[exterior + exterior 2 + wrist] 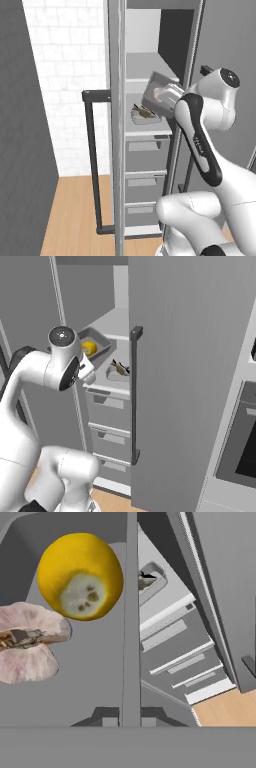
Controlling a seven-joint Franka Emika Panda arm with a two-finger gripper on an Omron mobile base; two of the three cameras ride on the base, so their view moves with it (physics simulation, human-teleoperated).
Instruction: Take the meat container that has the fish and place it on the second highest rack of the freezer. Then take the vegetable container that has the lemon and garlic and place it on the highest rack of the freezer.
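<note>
**Lemon-and-garlic tray held up at the open freezer**

I see the freezer (145, 65) standing open, its door (195, 371) with the long black handle (134, 396) swung out on my left. Grey drawers (142, 181) sit below the shelves. On a lower shelf rests the meat container (144, 117) with the fish (119, 367) inside. My hand (122, 714) is clamped on the rim of the vegetable container (95, 682), tilted, just above and beside that tray. Inside it lie the lemon (80, 576) and, touching it, the garlic (30, 642)
</note>
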